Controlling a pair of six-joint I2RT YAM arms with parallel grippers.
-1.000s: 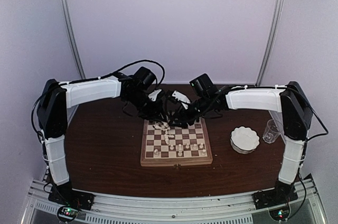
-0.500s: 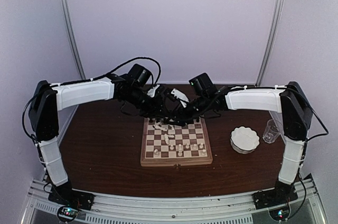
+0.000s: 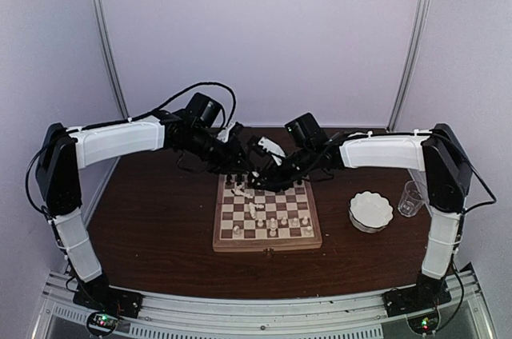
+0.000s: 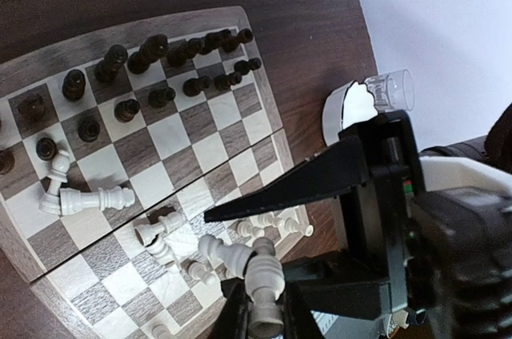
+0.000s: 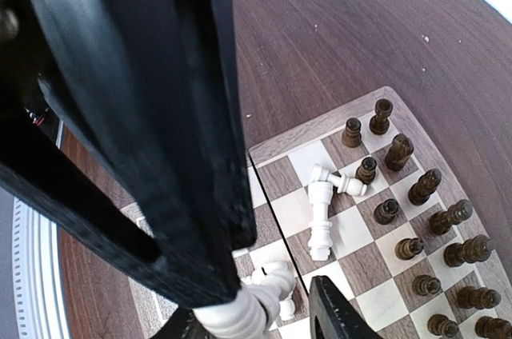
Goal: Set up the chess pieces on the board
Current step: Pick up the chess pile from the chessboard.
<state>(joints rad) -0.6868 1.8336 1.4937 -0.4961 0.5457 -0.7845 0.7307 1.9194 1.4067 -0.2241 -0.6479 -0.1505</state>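
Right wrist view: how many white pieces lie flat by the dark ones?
2. One white piece lies beside a dark piece; the other next to it, nearer the board's middle. The fingers may hide more.

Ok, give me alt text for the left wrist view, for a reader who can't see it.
The left gripper, at the bottom edge, pinches a cream-white chess piece above the board. On it, dark pieces stand in rows toward the top of the picture, several white pieces lie toppled on the squares, and the right arm juts in from the right.
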